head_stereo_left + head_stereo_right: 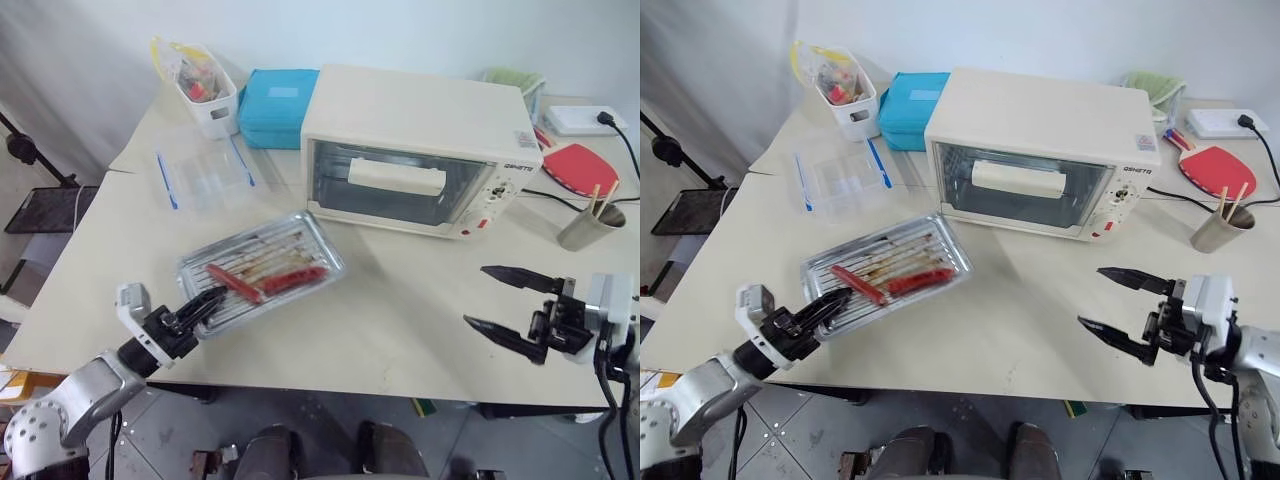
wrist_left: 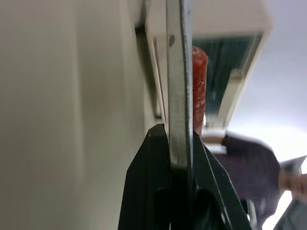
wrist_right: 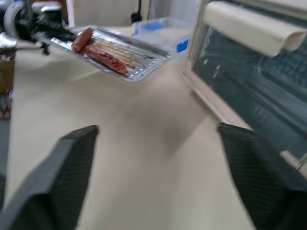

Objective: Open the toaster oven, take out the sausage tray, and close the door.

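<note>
Little legible. On the toaster oven [image 1: 420, 150], at the top of the knob panel on its right side, a short dark brand word in capitals [image 1: 520, 168], too small to spell out with certainty. On the oven's top, near the right rear corner, a small white sticker [image 1: 526, 139] with fine print, unreadable. Beside the knobs, tiny dial markings, likewise unreadable. No other text, numbers or signs readable anywhere else on the table.

A pale cream table [image 1: 420, 320] spans the frame's middle. A plain white wall [image 1: 420, 30] runs along the top. Grey tiled floor [image 1: 180, 440] shows at the bottom edge.
</note>
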Tool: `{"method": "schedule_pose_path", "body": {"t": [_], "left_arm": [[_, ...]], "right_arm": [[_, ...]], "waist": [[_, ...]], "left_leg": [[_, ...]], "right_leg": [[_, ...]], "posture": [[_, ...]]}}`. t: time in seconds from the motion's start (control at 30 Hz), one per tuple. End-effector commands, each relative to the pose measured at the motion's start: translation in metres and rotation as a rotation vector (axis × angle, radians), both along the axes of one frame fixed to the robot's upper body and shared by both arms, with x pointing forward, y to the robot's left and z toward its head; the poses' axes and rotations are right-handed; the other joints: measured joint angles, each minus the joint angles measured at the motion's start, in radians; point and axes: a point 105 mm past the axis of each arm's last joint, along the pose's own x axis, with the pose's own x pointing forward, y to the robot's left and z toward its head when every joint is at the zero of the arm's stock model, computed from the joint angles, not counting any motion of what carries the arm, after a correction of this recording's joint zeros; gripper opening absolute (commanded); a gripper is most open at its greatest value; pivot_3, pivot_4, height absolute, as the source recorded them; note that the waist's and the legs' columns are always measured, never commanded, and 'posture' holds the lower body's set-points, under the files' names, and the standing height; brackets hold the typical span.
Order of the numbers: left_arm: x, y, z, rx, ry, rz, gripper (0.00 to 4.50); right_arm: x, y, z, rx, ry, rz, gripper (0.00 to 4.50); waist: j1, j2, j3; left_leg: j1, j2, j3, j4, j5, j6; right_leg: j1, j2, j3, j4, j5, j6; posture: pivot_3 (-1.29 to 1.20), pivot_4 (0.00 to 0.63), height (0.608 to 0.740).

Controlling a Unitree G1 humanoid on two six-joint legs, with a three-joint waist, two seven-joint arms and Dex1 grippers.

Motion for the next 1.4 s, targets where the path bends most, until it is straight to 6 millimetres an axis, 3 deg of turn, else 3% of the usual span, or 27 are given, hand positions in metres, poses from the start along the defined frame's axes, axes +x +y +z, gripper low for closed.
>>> {"method": "schedule_pose_path", "body": {"t": [0.03,0.17,0.47,0.67,0.8,0.93,1.07,1.17,1.33,1.4], "left_arm": [[0.004,-0.023,0.003,0.008,0.005,-0.169,0.13],[0.017,-0.053,-0.013,0.15,0.061,-0.339,0.13],[0.059,-0.117,-0.016,0.246,0.015,-0.524,0.13],[0.067,-0.132,-0.021,0.289,0.02,-0.571,0.13],[0.069,-0.133,-0.02,0.311,0.008,-0.573,1.17],[0.069,-0.121,-0.018,0.326,-0.005,-0.545,2.35],[0.062,-0.098,-0.018,0.415,-0.074,-0.513,3.54],[0.059,-0.059,-0.015,0.566,-0.276,-0.403,4.3],[0.022,-0.004,-0.017,0.909,-0.719,-0.468,4.45],[0.019,0.016,-0.012,1.001,-0.831,-0.418,4.45]], "right_arm": [[-0.013,0.003,0.013,-0.02,-0.061,-0.007,4.47],[-0.022,0.003,0.011,-0.03,-0.038,-0.038,4.47],[-0.034,-0.009,-0.001,-0.045,0.009,-0.13,4.47],[-0.037,-0.008,-0.003,-0.042,0.007,-0.151,4.47],[-0.036,-0.008,-0.004,-0.04,0.006,-0.159,4.5],[-0.034,-0.01,-0.006,-0.04,0.01,-0.164,4.5],[-0.033,-0.014,-0.008,-0.042,0.017,-0.165,4.5],[-0.031,-0.016,-0.009,-0.038,0.03,-0.161,4.5],[-0.028,-0.019,-0.01,-0.032,0.047,-0.135,4.5],[-0.026,-0.02,-0.009,-0.038,0.051,-0.116,4.5]], "waist": [[0.001,0.001,0.0],[0.002,0.001,0.0],[0.035,0.003,-0.001],[0.033,0.004,-0.002],[0.031,0.005,-0.002],[0.025,0.005,-0.002],[0.015,0.004,-0.002],[-0.009,0.004,-0.002],[-0.034,0.004,-0.001],[-0.031,0.006,-0.001]], "left_leg": [[0.0,0.0,0.0,0.0,0.0,0.0],[0.0,0.0,0.0,0.0,0.0,-0.002],[0.0,-0.006,0.001,-0.001,0.002,0.001],[0.0,-0.009,0.001,-0.001,0.002,0.002],[0.0,-0.008,0.001,-0.001,0.003,0.002],[-0.001,-0.009,0.001,-0.002,0.003,0.003],[0.0,-0.008,0.001,-0.003,0.003,0.003],[0.002,-0.007,0.002,-0.005,0.004,0.001],[0.013,0.0,0.013,-0.013,0.0,-0.011],[0.015,0.003,0.015,-0.016,-0.001,-0.014]], "right_leg": [[0.0,0.0,0.0,0.0,0.0,0.0],[0.0,-0.001,0.001,0.002,0.0,0.0],[0.0,0.0,-0.003,0.001,0.002,0.004],[0.0,-0.002,-0.001,0.0,0.003,0.006],[0.0,-0.002,-0.002,0.0,0.003,0.006],[0.0,-0.003,-0.002,-0.001,0.004,0.007],[0.0,-0.002,-0.002,-0.001,0.004,0.007],[0.0,-0.002,-0.001,-0.001,0.003,0.006],[0.0,-0.002,0.006,-0.003,0.0,0.0],[-0.002,-0.003,0.009,-0.003,-0.001,-0.003]], "posture": [[0.0,0.15,0.74],[0.0,0.15,0.74],[0.0,0.15,0.74],[0.0,0.15,0.74],[0.0,0.15,0.74],[0.0,0.15,0.74],[0.0,0.15,0.74],[0.0,0.15,0.74],[0.0,0.15,0.74],[0.0,0.15,0.74]]}}
